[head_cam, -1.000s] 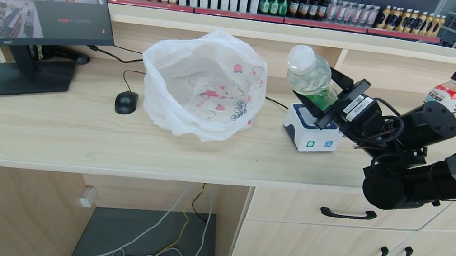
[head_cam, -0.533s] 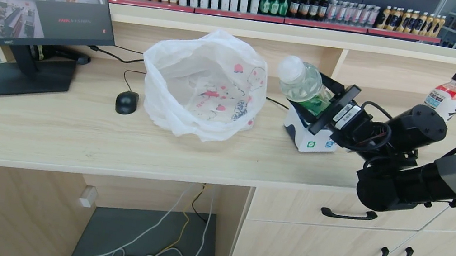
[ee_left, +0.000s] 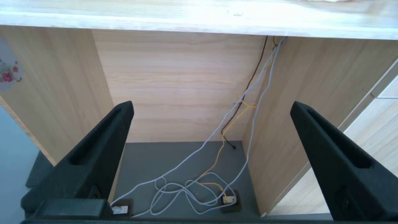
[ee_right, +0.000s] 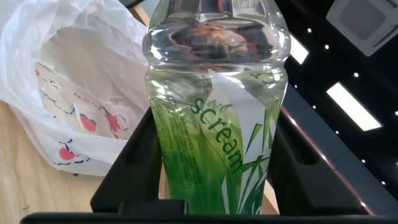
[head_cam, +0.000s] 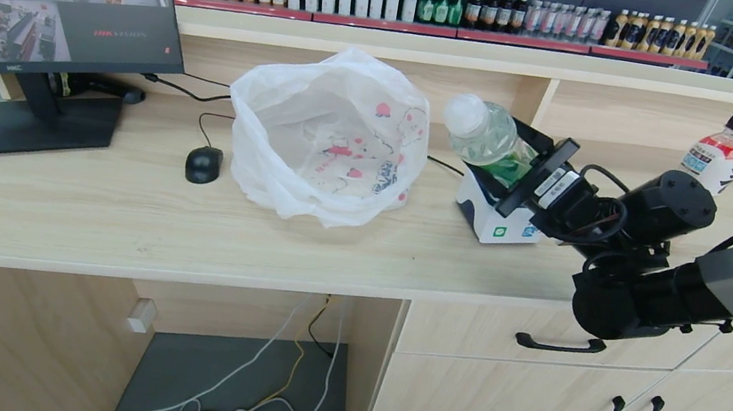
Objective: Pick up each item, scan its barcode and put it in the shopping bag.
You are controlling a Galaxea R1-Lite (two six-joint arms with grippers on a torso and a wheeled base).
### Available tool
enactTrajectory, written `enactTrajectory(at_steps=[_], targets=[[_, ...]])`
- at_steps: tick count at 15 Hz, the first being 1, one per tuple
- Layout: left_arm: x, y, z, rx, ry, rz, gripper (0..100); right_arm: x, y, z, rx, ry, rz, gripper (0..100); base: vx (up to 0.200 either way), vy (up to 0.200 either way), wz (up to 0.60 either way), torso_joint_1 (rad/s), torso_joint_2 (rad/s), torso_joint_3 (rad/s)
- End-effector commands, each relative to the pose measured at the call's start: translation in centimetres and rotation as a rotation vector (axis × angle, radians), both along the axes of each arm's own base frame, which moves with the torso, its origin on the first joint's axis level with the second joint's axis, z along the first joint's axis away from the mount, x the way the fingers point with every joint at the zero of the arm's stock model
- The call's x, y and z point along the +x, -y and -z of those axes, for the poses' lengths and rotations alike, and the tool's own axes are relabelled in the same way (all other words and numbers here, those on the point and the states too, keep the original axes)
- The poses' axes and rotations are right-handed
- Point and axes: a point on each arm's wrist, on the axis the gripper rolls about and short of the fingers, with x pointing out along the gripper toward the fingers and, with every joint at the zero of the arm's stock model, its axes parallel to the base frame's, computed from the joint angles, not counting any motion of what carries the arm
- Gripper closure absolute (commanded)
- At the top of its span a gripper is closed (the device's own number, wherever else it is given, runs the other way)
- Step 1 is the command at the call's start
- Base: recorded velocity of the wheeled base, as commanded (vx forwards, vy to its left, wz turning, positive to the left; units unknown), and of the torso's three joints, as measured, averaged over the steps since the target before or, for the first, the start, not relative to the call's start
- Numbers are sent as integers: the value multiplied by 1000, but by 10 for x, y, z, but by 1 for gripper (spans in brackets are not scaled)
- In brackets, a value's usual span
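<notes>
Jaws of the left gripper (ee_left: pixel 211 155) are standing apart in front of the table (head_cam: pixel 116 210). Right gripper (head_cam: pixel 509 160) jaws are clamping a clear green-labelled bottle (head_cam: pixel 485 132), holding it tilted over the scanner (head_cam: pixel 496 224), just beside the open shopping bag (head_cam: pixel 329 141). Farther back, a red-labelled bottle (head_cam: pixel 716 154) is standing upright.

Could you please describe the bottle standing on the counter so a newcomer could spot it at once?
Follow the wooden counter to its right end, past the white shopping bag and the white scanner. The bottle stands upright there, alone. Unlike the clear green-labelled bottle in the right gripper, it has a black cap and a red-and-white label.
</notes>
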Motion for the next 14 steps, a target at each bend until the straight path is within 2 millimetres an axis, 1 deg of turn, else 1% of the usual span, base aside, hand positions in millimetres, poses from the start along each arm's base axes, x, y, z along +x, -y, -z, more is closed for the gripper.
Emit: enactTrajectory(at_steps=[1,14], targets=[[0,0,0,0,0,0,0,0,0,1,-1,-4,-1,100,0,0,0,0,0,0],[0,0,0,0,0,0,0,0,-3,2,33,-18,41,100,0,0,0,0,0,0]])
